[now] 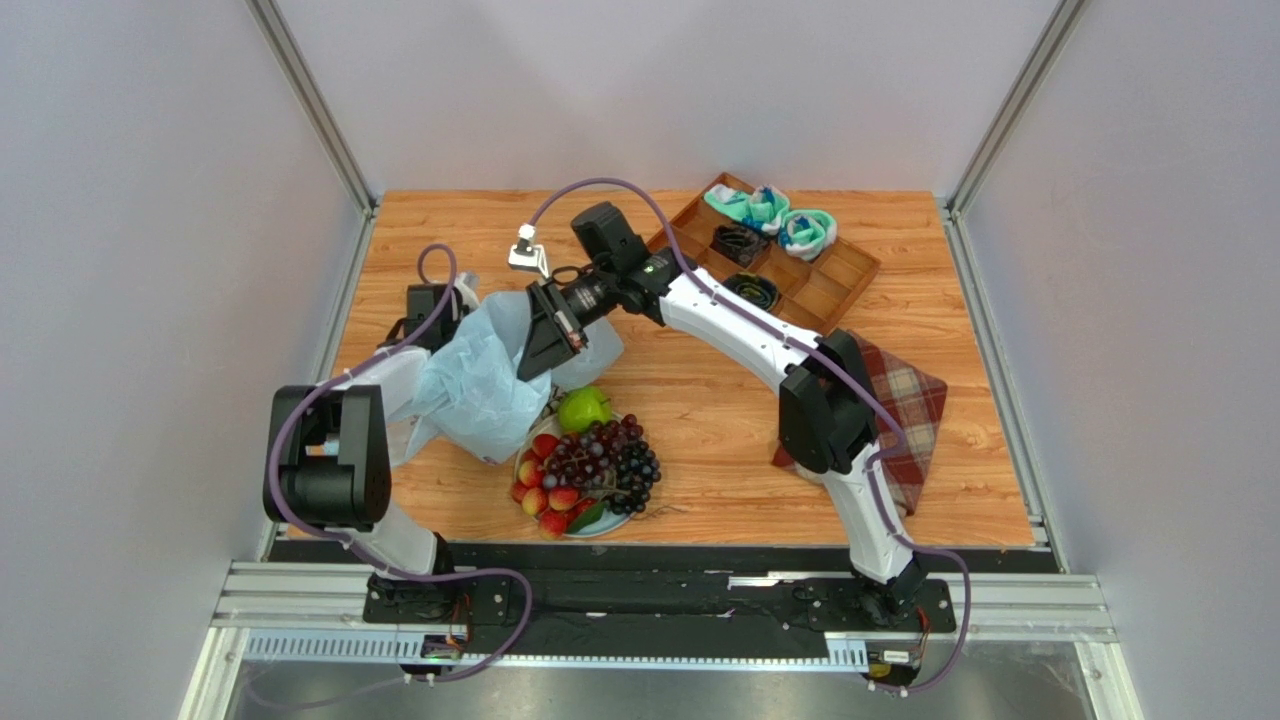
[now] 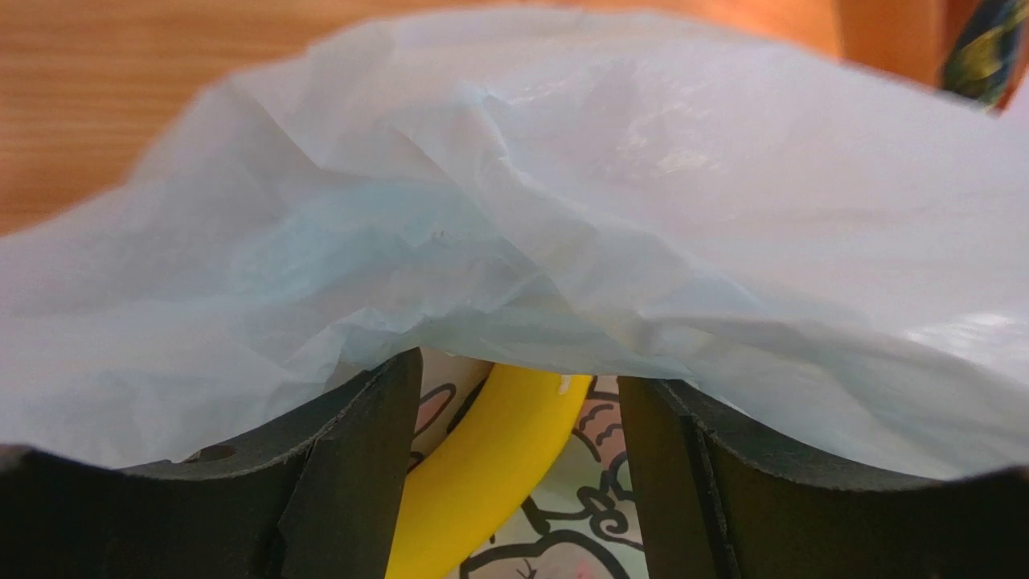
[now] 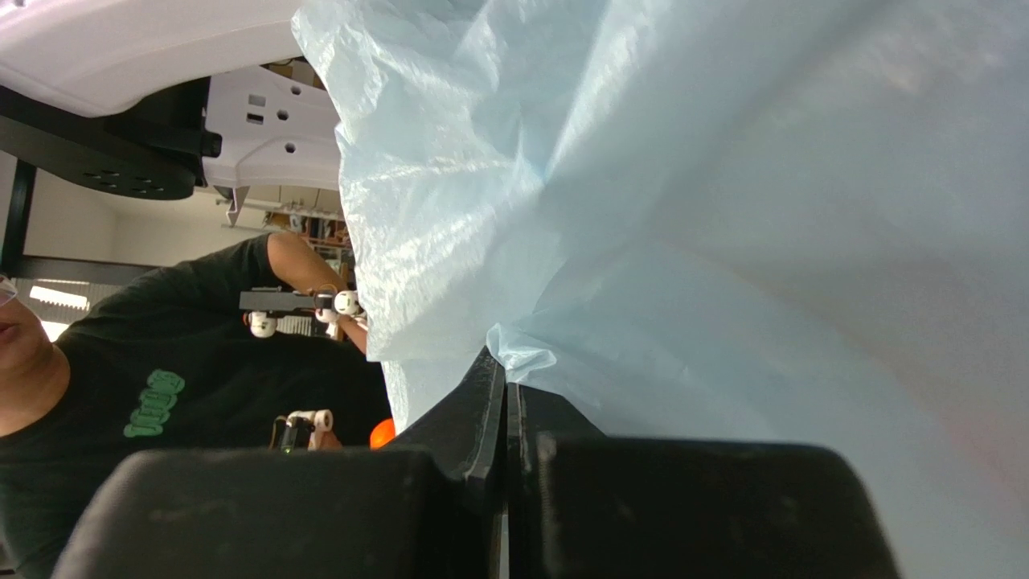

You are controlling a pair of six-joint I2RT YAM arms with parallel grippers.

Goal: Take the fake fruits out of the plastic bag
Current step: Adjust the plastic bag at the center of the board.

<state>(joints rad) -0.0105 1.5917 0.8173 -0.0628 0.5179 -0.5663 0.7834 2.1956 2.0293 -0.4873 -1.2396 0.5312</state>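
Three of the fake fruits, the green apple [image 1: 583,408], the dark grape bunch [image 1: 628,462] and the red fruit cluster [image 1: 547,492], lie heaped by the near edge of the table [image 1: 721,405], out of the plastic bag [image 1: 481,383]. The bag sits left of the table's middle. The right gripper [image 3: 505,389] is clamped on a fold of its film, apparently lifting it to hold the mouth up. The left gripper [image 2: 519,398] reaches in underneath, jaws apart on either side of the yellow banana [image 2: 483,483], not gripping it. The banana's long axis runs between the fingers, curving away deeper into the bag.
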